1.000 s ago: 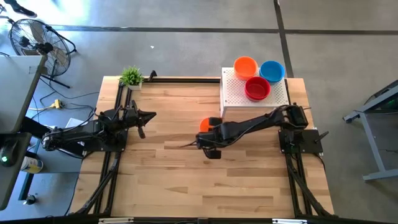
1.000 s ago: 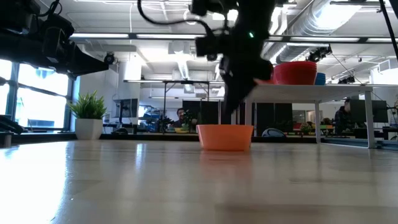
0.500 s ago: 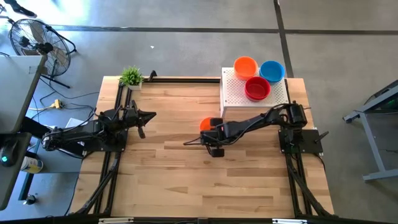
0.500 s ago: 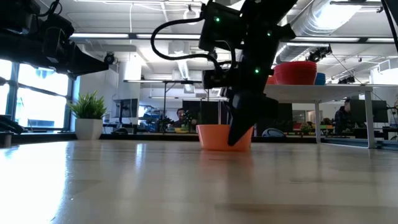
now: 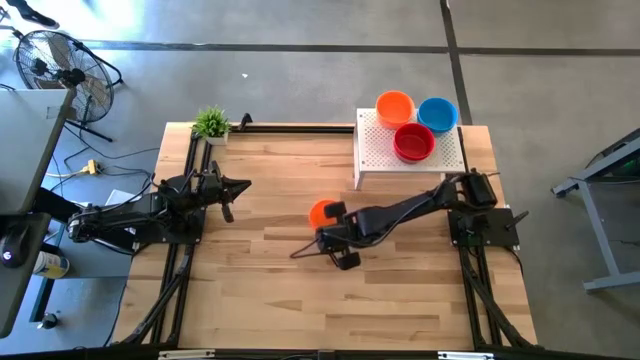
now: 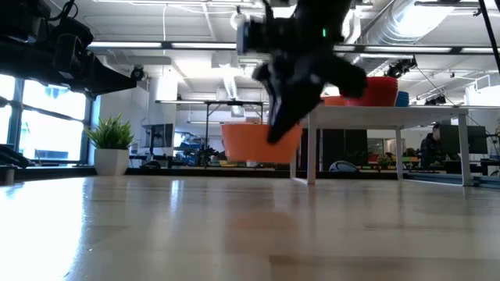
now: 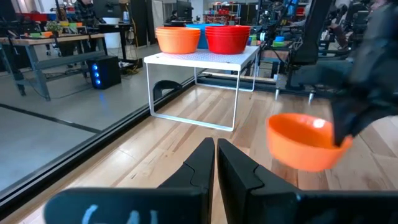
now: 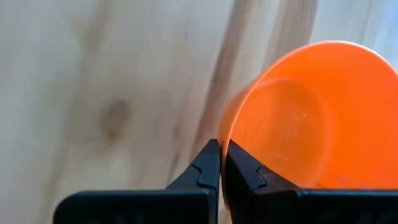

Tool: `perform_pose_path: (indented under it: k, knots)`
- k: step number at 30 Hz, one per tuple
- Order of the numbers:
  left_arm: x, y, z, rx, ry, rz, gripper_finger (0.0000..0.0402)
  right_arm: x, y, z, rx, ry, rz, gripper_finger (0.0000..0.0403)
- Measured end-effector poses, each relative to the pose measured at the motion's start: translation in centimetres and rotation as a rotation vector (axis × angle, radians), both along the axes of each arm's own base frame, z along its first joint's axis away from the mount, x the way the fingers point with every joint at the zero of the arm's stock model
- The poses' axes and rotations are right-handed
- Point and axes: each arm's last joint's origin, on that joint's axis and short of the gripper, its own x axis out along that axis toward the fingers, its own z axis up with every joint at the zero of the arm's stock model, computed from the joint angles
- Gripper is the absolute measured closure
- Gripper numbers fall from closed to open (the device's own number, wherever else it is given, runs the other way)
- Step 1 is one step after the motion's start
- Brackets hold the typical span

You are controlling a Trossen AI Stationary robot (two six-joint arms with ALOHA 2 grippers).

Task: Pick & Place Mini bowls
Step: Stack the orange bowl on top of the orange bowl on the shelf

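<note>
No brand, label or readable writing showed on any of the things in view.

The right tool [image 5: 327, 229] sat near the middle of the high view, clamped on the rim of an orange mini bowl [image 5: 322, 213]. In the right wrist view its two fingers [image 8: 211, 167] pinched together over the near edge of that bowl [image 8: 298, 118], one finger inside the rim and one outside. The low view showed the bowl [image 6: 260, 141] lifted clear of the wooden surface [image 6: 234, 234], hanging tilted just below the dark tool, centre of frame.

More mini bowls stood on the white perforated stand [image 5: 385, 150] at the upper right of the high view: orange [image 5: 394, 105], blue [image 5: 437, 113] and red [image 5: 414, 142], close together.

The left tool [image 5: 240, 185] waited at the left side of the surface, its fingers [image 7: 202, 163] closed together on nothing. A small potted plant [image 5: 211, 124] stood at the upper left corner of the surface.
</note>
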Motion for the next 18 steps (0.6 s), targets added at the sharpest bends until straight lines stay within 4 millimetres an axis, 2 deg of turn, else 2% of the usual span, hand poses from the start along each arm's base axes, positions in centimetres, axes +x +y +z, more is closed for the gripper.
perform_pose_path:
  k: [5, 9, 14, 18]
  knots:
    - [0.0, 0.0, 0.0, 0.0, 0.0, 0.0, 0.0385, 0.7, 1.3, 4.5, -0.023, -0.011, 0.018, 0.0401]
    - [0.0, 0.0, 0.0, 0.0, 0.0, 0.0, 0.0385, 0.8, -0.6, 9.4, -0.146, -0.029, -0.102, 0.0401]
    - [0.0, 0.0, 0.0, 0.0, 0.0, 0.0, 0.0385, 0.5, -5.9, 15.7, -0.191, -0.082, -0.276, 0.0401]
    - [0.0, 0.0, 0.0, 0.0, 0.0, 0.0, 0.0385, -0.9, -12.2, 19.2, -0.169, -0.107, -0.43, 0.0402]
